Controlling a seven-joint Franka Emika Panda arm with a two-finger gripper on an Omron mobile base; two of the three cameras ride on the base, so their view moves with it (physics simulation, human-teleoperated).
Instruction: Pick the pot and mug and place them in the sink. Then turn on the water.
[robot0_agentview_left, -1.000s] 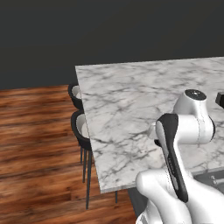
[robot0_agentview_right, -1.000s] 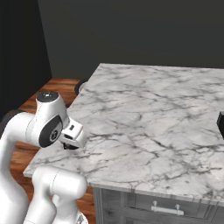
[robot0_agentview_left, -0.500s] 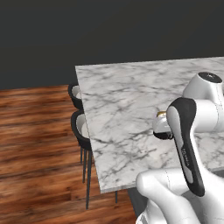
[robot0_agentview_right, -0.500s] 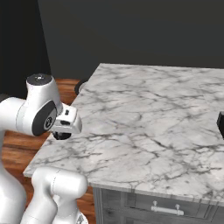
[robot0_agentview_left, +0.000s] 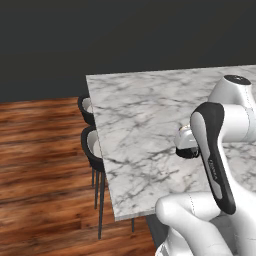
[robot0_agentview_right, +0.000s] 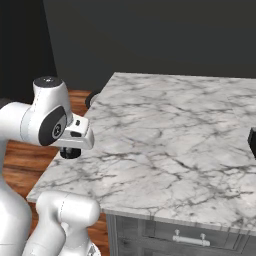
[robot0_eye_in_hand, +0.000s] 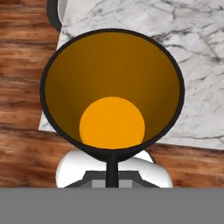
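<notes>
Marble desk (robot0_agentview_right: 165, 145) filled the scene, stools (robot0_agentview_left: 92, 145) at its left edge. Since a second before, the arm had risen, its pincer (robot0_agentview_right: 71, 151) clenched on the mug (robot0_eye_in_hand: 112, 92), carried above the desk's near-left corner, presumably bound for the sink.

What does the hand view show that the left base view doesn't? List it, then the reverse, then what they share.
Hand view: the mug's orange inside, seen straight down its black rim, with the gripper shut on the mug's handle.
Left base view: the dark wall.
Both: the arm's white links, the marble counter, the wood floor and dark stools at the counter's edge.
</notes>
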